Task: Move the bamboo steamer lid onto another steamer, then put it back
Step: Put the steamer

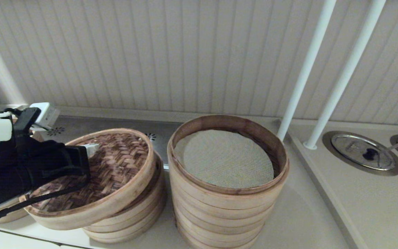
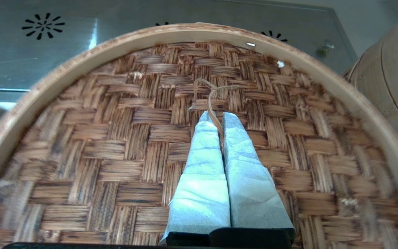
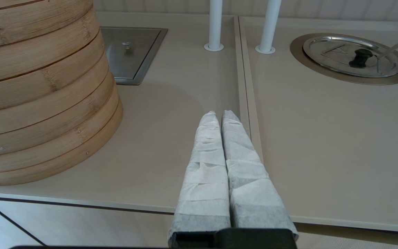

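Two stacks: both stand side by side on the desk [image 1: 309, 214], close but with a narrow gap between them.
Tall stack: another steamer [image 1: 226, 204], about seven pale bamboo rings, open at the top with a dark brown inner rim.
Tall stack contents: a grey-green mesh liner [image 1: 224, 158] lies flat inside, with nothing on it.
Short stack [image 1: 135, 218]: pale rings on the robot's left of the tall one, mostly covered from above.
Lid: the bamboo steamer lid [image 1: 116, 169] sits tilted over the short stack, its near edge overhanging the stack, woven brown top showing inside the pale rim.
Left hand [image 2: 216, 116]: clenched, its fingertips over the middle of the lid, nipping the thin fibre loop [image 2: 210, 92] at the centre of the weave.
Right hand [image 3: 219, 116]: clenched on nothing, hovering over the bare desk beside the tall stack.
Desk inset: a round metal cover with a black knob [image 1: 364, 153] sits well to the right.
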Controlling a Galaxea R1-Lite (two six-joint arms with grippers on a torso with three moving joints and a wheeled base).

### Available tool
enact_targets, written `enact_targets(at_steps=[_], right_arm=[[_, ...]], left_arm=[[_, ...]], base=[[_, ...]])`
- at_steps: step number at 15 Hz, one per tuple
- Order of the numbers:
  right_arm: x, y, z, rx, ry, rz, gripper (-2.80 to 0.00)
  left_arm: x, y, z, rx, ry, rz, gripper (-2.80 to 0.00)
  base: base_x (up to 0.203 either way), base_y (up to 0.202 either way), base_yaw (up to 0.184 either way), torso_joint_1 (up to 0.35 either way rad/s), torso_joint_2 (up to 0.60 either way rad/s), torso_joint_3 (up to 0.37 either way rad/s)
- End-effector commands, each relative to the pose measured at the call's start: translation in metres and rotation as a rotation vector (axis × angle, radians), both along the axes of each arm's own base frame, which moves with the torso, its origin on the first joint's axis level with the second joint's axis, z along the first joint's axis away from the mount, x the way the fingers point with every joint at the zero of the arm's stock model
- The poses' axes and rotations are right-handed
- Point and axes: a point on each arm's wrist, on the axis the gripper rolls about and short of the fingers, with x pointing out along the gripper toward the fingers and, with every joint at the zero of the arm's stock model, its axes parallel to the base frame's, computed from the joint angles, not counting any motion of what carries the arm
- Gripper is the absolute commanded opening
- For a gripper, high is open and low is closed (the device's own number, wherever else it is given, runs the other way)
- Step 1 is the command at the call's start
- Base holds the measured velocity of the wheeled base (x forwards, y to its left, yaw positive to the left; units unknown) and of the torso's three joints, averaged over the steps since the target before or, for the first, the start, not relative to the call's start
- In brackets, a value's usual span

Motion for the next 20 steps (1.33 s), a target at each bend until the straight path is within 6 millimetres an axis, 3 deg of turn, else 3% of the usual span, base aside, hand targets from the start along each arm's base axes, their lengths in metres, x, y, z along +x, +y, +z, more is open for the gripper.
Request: enact_targets(at_steps=[1,3,8,11,20], right_arm=[[0.000,0.000,0.000,0.000,0.003,0.000,-2.80],[0.000,0.000,0.000,0.000,0.003,0.000,-2.80],[0.000,0.000,0.000,0.000,0.003,0.000,-2.80],[0.000,0.000,0.000,0.000,0.003,0.000,-2.80],[0.000,0.000,0.000,0.000,0.003,0.000,-2.80]], left_arm=[[0.003,0.000,-0.004,-0.005,0.002,0.005,-2.80],[0.014,0.000,-0.019,-0.011,0.022,0.019,-2.80],[0.031,0.003,-0.033,-0.017,0.025,0.045,-2.80],[0.031,0.003,-0.033,-0.017,0.025,0.045,-2.80],[0.060,-0.002,-0.054,-0.025,-0.007,0.037,-2.80]], base=[[0.000,0.000,0.000,0.000,0.00,0.000],[0.000,0.000,0.000,0.000,0.00,0.000],[0.000,0.000,0.000,0.000,0.00,0.000],[0.000,0.000,0.000,0.000,0.00,0.000],[0.000,0.000,0.000,0.000,0.00,0.000]])
